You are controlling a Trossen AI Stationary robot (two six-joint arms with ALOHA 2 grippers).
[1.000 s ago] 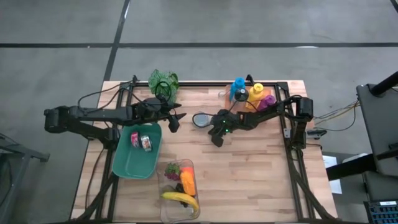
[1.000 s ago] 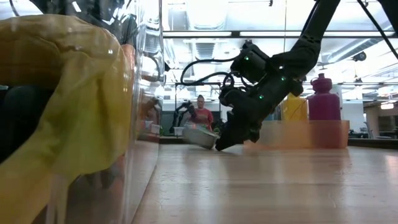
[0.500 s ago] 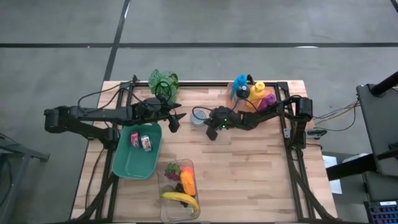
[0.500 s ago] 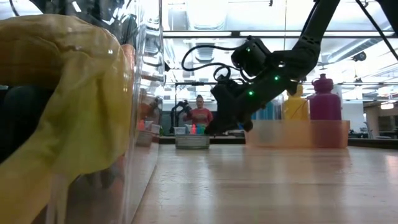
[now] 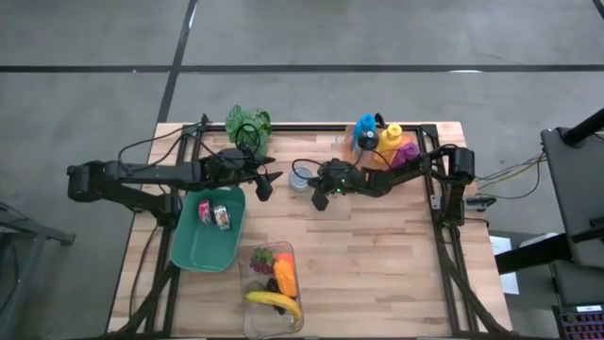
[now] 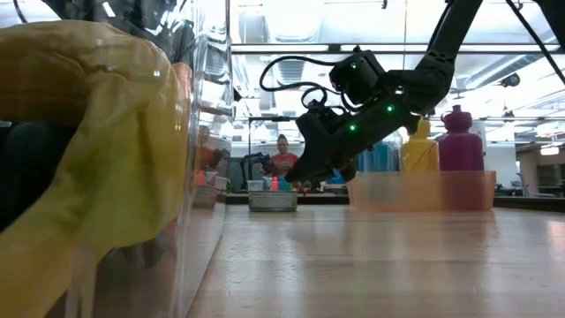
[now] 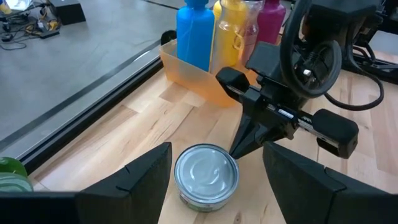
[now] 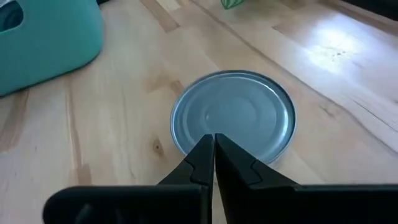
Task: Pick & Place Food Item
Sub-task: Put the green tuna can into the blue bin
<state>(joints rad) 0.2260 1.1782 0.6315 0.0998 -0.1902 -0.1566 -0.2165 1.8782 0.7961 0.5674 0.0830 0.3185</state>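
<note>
The right gripper [image 8: 214, 144] has its fingers [image 8: 242, 171] pressed together, nothing between them, the tips hanging just above the near edge of a silver tin can [image 8: 233, 117]. The can stands upright on the wooden bench [image 5: 377, 246], lid up, near the far middle of it; from above, it shows as a pale disc [image 5: 300, 179] just left of the right gripper [image 5: 319, 195], whose arm stretches leftward from its base at the bench's right side.

The left gripper [image 5: 265, 181] hovers on the can's other side, its fingers [image 7: 140, 173] spread wide and empty, with the can [image 7: 206, 174] seen between them and the right gripper's closed tip [image 7: 241, 147] just beside it.

Left of the can, nearer the front, a teal bin [image 5: 207, 247] holds two small packaged items [image 5: 213, 214]. Right of that, at the near edge, a clear container [image 5: 274, 297] holds a banana [image 5: 274, 301], an orange item and a dark red one. At the far right, an orange tray [image 7: 194, 79] carries blue [image 7: 194, 37], yellow [image 7: 227, 34] and magenta bottles [image 7: 272, 17]. A green leafy item [image 5: 247, 122] lies at the far edge.
</note>
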